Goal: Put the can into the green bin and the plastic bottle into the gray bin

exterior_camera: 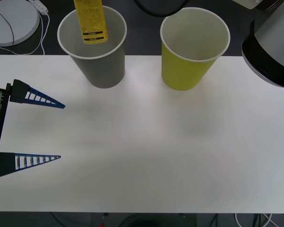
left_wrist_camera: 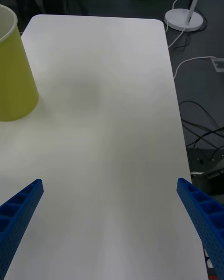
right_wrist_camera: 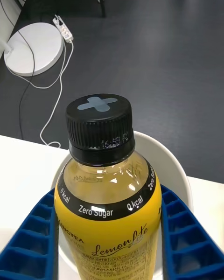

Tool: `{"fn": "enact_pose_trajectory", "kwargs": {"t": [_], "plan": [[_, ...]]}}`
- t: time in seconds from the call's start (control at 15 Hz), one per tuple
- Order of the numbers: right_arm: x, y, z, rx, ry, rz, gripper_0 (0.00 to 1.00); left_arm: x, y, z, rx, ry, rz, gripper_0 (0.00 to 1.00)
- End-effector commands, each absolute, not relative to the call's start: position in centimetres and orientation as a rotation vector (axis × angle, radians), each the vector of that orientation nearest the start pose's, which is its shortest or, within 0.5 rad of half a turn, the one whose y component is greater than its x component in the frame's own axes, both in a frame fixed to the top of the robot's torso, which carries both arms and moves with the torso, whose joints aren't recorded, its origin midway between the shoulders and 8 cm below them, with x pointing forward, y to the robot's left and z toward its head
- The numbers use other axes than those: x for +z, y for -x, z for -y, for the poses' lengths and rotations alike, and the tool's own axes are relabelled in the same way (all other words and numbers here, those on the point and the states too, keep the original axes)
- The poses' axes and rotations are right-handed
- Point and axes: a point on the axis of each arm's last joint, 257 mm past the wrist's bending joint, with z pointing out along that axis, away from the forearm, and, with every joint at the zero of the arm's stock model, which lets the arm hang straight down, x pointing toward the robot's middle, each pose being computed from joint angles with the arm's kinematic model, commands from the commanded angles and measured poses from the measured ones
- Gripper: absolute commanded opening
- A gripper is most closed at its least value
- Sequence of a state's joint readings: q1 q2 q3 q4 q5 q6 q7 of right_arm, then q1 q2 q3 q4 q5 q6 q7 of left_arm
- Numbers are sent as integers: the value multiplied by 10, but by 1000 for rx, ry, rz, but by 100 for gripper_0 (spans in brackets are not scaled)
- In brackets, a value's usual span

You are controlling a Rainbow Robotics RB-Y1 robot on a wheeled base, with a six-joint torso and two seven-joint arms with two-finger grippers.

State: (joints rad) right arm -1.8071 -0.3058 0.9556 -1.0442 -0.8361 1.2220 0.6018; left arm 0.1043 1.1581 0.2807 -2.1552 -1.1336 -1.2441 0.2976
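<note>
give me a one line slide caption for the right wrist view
Right gripper holds the bottle upright, cap up, over the gray bin's white rim, dark floor beyond.

overhead front view, two close wrist views

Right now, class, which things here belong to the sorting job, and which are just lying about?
Job:
plastic bottle, held by the right end effector over the gray bin
green bin

Lying about:
white round base
white cable
</note>
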Motion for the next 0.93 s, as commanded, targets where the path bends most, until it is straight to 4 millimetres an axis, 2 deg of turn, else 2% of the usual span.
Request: {"fn": "enact_pose_trajectory", "kwargs": {"t": [0.07, 0.47, 0.93], "plan": [[91, -588, -121, 203, 255, -2115, 100, -87, -310, -203, -455, -1664, -1451, 100], [90, -587, -122, 205, 252, -2116, 100, -87, -310, -203, -455, -1664, -1451, 100], [88, -572, -118, 196, 307, -2113, 100, -87, -310, -203, -455, -1664, -1451, 100]]}}
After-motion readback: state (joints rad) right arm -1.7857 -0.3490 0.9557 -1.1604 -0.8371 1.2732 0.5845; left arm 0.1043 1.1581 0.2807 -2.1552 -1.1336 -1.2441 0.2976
